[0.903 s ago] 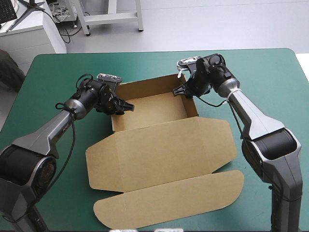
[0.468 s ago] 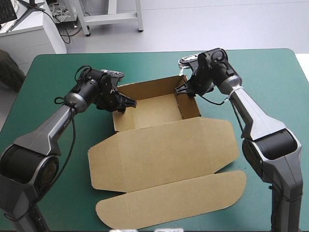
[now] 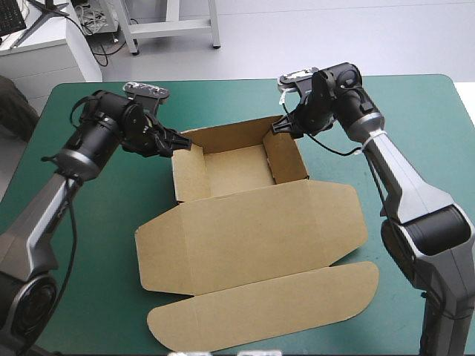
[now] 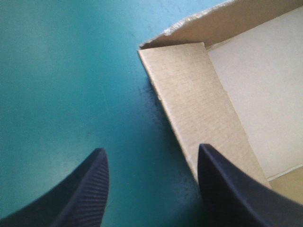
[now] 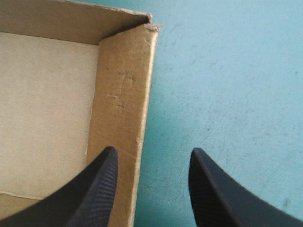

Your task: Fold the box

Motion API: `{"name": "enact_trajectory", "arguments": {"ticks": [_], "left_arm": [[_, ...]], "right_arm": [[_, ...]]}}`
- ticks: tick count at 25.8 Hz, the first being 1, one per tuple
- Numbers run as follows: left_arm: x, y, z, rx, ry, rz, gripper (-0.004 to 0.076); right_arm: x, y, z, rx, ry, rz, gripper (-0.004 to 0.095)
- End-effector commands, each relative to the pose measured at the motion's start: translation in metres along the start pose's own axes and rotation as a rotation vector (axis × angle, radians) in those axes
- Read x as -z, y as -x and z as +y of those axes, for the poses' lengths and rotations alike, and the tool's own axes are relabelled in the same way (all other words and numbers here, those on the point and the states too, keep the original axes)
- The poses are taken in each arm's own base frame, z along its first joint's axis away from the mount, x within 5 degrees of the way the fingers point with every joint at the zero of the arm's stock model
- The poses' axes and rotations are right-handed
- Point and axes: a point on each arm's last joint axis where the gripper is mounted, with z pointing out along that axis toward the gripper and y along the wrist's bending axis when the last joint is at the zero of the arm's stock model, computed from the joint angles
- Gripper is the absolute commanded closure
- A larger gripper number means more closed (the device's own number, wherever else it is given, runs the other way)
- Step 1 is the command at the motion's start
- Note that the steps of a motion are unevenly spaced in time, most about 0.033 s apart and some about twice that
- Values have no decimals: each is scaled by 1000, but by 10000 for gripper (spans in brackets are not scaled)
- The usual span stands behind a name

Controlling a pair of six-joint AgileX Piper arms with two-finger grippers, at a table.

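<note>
The brown box (image 3: 234,170) is an open tray with its walls raised, and its lid (image 3: 252,237) lies flat toward the table's front with a long rounded flap (image 3: 267,308) beyond it. My left gripper (image 3: 182,145) hovers open at the tray's far left corner. In the left wrist view the left gripper (image 4: 151,150) straddles the cover just outside the left wall (image 4: 203,94). My right gripper (image 3: 278,126) is open at the far right corner. In the right wrist view the right gripper (image 5: 153,150) stands over the right wall's (image 5: 124,85) top edge.
The teal-green cover (image 3: 415,96) shows wide on both sides of the box and behind it. The flat lid and flap take up the table's middle and front. The table's far edge lies a short way beyond both grippers.
Both arms have risen and drawn back. The left gripper has pulled out from the tray's left wall toward the far left corner, and the right gripper has moved a little toward the far edge.
</note>
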Motion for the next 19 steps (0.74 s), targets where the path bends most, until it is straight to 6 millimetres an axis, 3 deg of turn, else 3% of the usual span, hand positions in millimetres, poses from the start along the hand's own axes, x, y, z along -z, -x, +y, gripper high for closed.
{"name": "enact_trajectory", "arguments": {"ticks": [1,3,6,8,9,10,15,19], "left_arm": [[70,-4,10,-29,16,-179,325],[95,-11,15,-51,19,-229,339],[131,-26,21,-103,21,-294,442],[153,-38,26,-135,23,-335,566],[169,-51,29,-145,23,-369,701],[176,-58,31,-147,23,-386,732],[190,-96,39,-165,24,-413,734],[186,-152,48,-172,17,-470,734]], "right_arm": [[65,2,-3,3,-6,-137,470],[76,0,-3,3,-6,-160,470],[94,-2,-2,-2,17,-195,470],[104,-4,0,-6,33,-216,470],[111,-5,0,-7,40,-230,470],[113,-5,1,-5,41,-235,470],[119,-7,1,-6,44,-246,470],[110,-5,1,-6,44,-228,469]]}}
